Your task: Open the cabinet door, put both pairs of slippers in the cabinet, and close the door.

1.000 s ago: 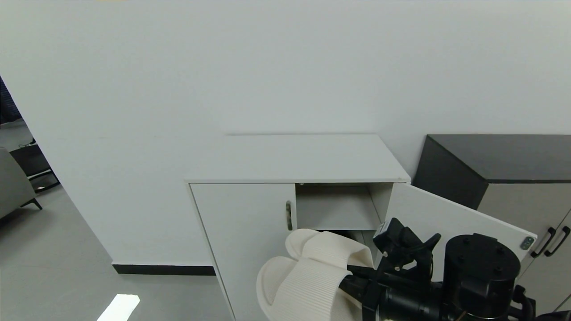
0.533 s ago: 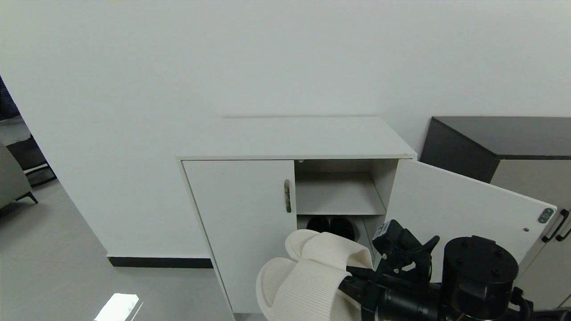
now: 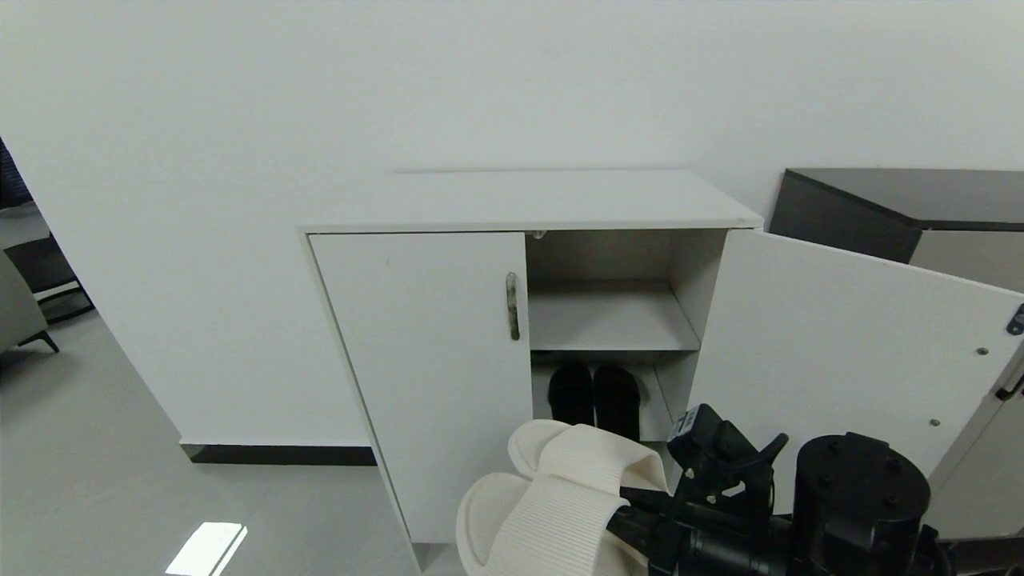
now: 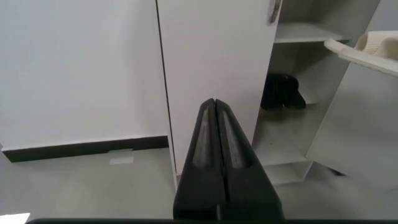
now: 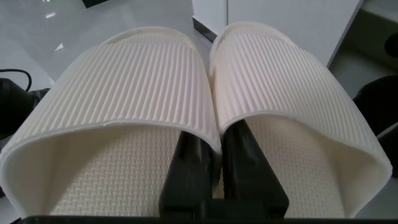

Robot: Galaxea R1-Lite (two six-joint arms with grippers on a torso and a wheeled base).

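Cabinet (image 3: 528, 200), white, standing against a pale wall, its right door (image 3: 840, 352) wide open and its left door (image 3: 424, 360) closed. Black slippers (image 3: 594, 394) sit side by side on the lower shelf (image 3: 654, 400) inside. Nearer the camera, in front of the opening, the right gripper (image 5: 217, 152) carries the cream slippers (image 3: 560, 496), its jaws pinching the two ribbed straps together where they meet. The left gripper (image 4: 214, 134) hangs low above the floor, facing the closed door, jaws pressed together.
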